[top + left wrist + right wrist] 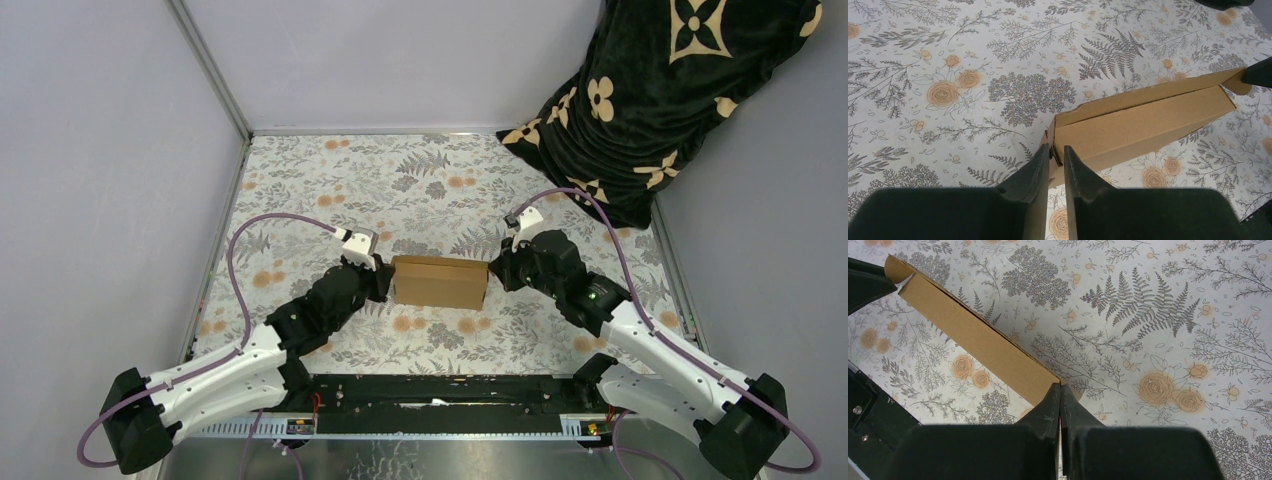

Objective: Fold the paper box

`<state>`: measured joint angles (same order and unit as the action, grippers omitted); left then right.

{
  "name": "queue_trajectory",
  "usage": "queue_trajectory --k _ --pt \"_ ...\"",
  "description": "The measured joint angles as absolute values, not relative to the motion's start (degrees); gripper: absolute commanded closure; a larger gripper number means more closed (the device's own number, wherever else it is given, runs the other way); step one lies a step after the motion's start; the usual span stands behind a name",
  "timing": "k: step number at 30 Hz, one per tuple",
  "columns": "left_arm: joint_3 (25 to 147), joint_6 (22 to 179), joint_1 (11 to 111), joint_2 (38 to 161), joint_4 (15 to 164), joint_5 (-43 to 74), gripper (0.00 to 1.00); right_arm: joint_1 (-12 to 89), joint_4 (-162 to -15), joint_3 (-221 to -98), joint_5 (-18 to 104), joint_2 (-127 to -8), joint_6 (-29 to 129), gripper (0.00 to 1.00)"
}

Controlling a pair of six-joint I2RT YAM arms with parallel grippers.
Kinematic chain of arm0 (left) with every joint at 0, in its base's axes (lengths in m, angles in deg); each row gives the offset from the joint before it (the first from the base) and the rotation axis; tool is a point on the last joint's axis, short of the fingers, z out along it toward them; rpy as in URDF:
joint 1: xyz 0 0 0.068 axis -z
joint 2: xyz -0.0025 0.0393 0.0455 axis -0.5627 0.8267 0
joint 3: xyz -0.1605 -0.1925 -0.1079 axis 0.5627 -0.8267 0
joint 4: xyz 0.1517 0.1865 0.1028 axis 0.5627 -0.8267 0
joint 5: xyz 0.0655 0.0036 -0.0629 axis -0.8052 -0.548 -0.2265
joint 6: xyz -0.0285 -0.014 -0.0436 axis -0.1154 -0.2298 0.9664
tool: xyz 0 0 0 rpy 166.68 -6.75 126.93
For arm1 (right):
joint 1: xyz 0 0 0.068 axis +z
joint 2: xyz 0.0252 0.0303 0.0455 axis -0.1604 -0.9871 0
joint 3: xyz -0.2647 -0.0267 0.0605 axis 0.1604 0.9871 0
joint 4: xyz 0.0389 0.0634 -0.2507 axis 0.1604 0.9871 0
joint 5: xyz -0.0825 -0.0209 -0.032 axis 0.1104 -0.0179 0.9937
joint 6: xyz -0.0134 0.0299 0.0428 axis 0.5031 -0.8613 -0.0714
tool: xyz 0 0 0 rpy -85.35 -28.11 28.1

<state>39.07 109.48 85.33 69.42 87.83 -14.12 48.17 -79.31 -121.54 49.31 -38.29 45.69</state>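
Note:
The paper box [440, 282] is a flat brown cardboard box held up above the middle of the flowered cloth, long side across. My left gripper [385, 280] is at its left end. In the left wrist view the fingers [1057, 150] stand nearly together, pinching the folded end flap of the box [1138, 127]. My right gripper [495, 272] is at the right end. In the right wrist view its fingers [1060, 386] are pressed together, tips against the end corner of the box [973, 335], where a small tab sticks out.
A dark blanket with cream flower marks [660, 90] is heaped at the back right corner. Grey walls close in the left, back and right. A black rail [440, 395] runs along the near edge between the arm bases.

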Motion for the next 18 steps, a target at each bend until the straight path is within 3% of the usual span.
queue_trajectory --k 18 --pt "38.09 110.51 85.33 67.89 87.66 -13.59 0.79 53.89 -77.61 -123.9 58.84 -40.91 44.79 1.0"
